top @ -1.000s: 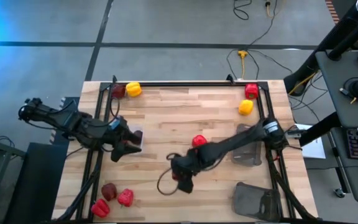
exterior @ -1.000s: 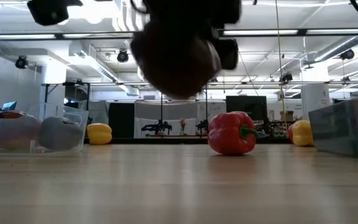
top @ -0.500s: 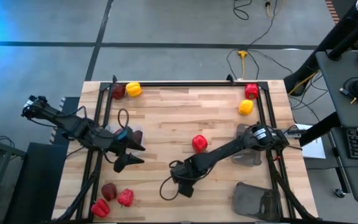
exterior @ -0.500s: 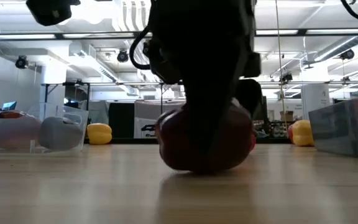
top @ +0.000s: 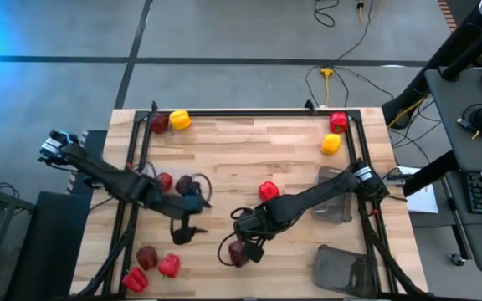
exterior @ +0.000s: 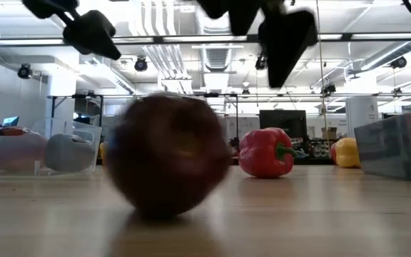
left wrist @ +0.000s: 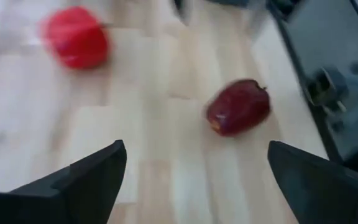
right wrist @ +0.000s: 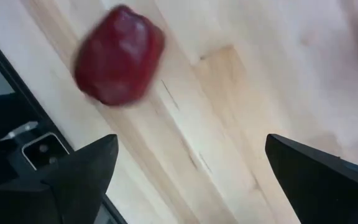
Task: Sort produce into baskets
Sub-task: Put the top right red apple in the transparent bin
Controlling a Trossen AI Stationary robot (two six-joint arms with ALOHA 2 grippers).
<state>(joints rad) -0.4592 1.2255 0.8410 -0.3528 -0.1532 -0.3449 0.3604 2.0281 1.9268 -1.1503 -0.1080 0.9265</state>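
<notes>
A dark maroon apple (top: pixel 238 251) lies on the wood table near its front edge; it is blurred in the low view (exterior: pixel 166 164). My right gripper (top: pixel 249 237) hangs open just above and beyond it, touching nothing; its wrist view shows the apple (right wrist: pixel 118 55) ahead of the fingers. My left gripper (top: pixel 187 230) is open and empty to the apple's left, and its wrist view shows the apple (left wrist: pixel 238 107) and a red pepper (left wrist: pixel 74 45). A clear basket (top: pixel 192 177) at the left holds a red and a maroon piece.
A red pepper (top: pixel 268 191) lies mid-table. Yellow and maroon pieces (top: pixel 179 120) lie at the far left corner, red (top: pixel 338 122) and yellow (top: pixel 330 144) at the far right, three pieces (top: pixel 147 257) at the near left. Two grey baskets (top: pixel 335 207) (top: pixel 346 267) stand at the right.
My right gripper has come down toward the near edge with the maroon apple, set it on the table, let go and risen. The apple now lies free on the wood. My left gripper has gone from the clear basket toward the near right, toward that apple.
</notes>
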